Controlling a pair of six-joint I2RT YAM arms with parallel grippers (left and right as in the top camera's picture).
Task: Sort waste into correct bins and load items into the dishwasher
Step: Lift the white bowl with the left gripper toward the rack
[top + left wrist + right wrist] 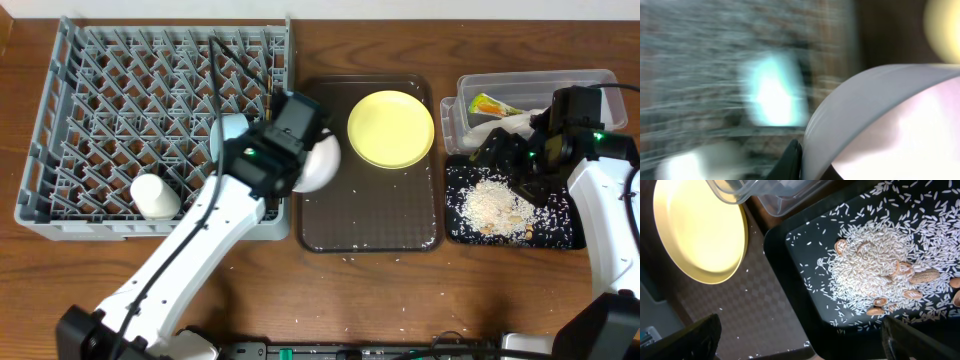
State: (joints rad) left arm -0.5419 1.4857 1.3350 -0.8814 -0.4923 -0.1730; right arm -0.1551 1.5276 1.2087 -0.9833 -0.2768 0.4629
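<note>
Gripping the white bowl (322, 166) by its rim, the left gripper (306, 150) hovers beside the grey rack (50, 140); the right gripper (800, 342) hangs spread wide over crumbs (875, 270) on the black tray (800, 305).

We take this for a robotics lab bench staged as a kitchen clean-up station. A white left arm (190, 260) and right arm (610, 200) work over a wooden tabletop (400, 300) with cables (350, 350) along its front edge. On it sit a grey dish rack (110, 90), a brown serving tray (370, 215), a yellow plate (390, 128), a white bowl (322, 165), a clear tub (530, 82) and a black tray (560, 235) strewn with rice (490, 205).
</note>
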